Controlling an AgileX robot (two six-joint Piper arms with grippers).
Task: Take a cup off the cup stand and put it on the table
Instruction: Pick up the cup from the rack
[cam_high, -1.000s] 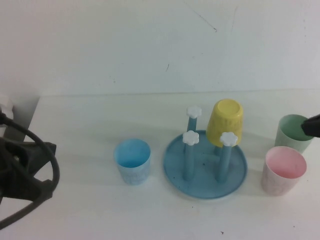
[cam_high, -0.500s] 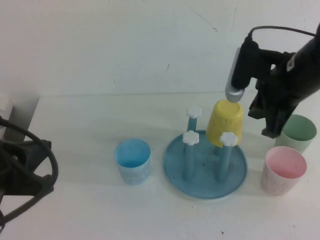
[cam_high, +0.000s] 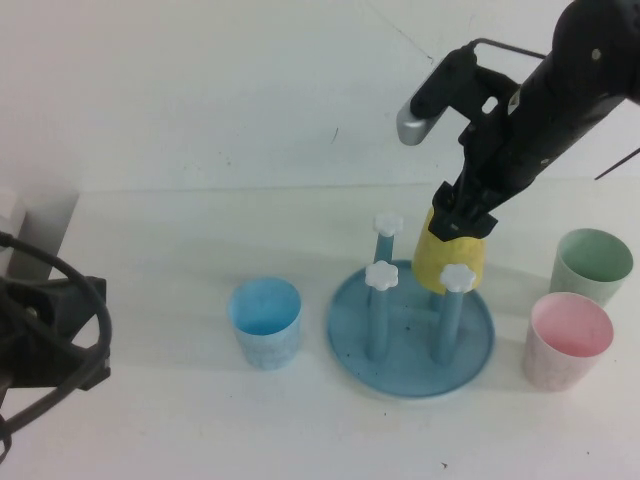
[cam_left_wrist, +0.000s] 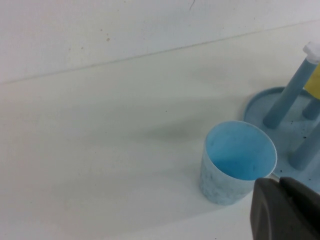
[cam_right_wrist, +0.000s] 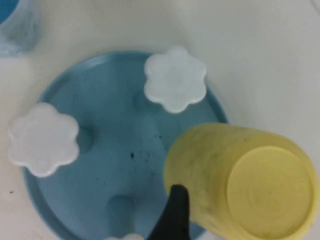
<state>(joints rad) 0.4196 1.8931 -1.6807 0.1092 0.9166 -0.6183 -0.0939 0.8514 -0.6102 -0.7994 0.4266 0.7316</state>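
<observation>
The yellow cup (cam_high: 450, 258) hangs upside down on the back right post of the round blue cup stand (cam_high: 350, 340). My right gripper (cam_high: 462, 218) has come down from above onto the cup's upturned bottom. In the right wrist view the cup (cam_right_wrist: 245, 185) fills the space by the jaws, and one dark finger (cam_right_wrist: 175, 212) stands beside its wall; the other finger is outside the picture. The jaws stand open around the cup. My left gripper (cam_left_wrist: 279, 187) is shut and empty, well above the table's near left, well to the left of a light blue cup (cam_left_wrist: 237, 160).
The light blue cup (cam_high: 265, 320) stands upright left of the stand. A pink cup (cam_high: 568, 340) and a green cup (cam_high: 592, 265) stand to its right. Three other posts with white flower caps (cam_high: 381, 275) are bare. White table (cam_high: 180, 420) lies all around.
My right arm has swung in from the right edge and come down over the yellow cup, and its jaws have opened. The left arm has stayed put.
</observation>
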